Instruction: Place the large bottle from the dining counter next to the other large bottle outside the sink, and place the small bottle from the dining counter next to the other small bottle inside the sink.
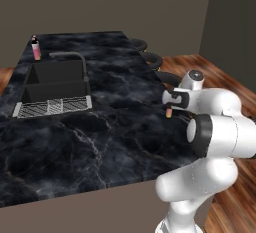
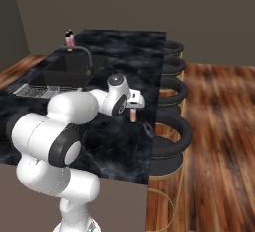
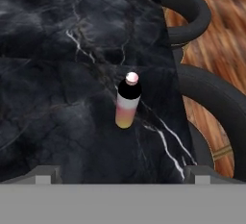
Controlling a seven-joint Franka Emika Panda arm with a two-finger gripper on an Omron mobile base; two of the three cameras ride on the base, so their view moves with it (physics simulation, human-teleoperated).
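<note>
A bottle is seen standing upright on the desk, close to the edge lined with stools, directly ahead of the gripper. The gripper is held fully open with nothing between its tips, apart from the bottle and poised above it. From the left base view the same bottle is partly hidden by the hand.

The bottle is judged to be light and rigid, with a smooth round body fading from pale to pink-yellow, a black band at the shoulder and a small pale cap. Such a surface is likely to be slippery, and the tall narrow form could be tipped by a glancing touch. A hold across the mid-body, below the black band, is judged best, with the tips squared on either side.

A second bottle stands on the desk just behind the sink, outside the basin, well apart from the first.
</note>
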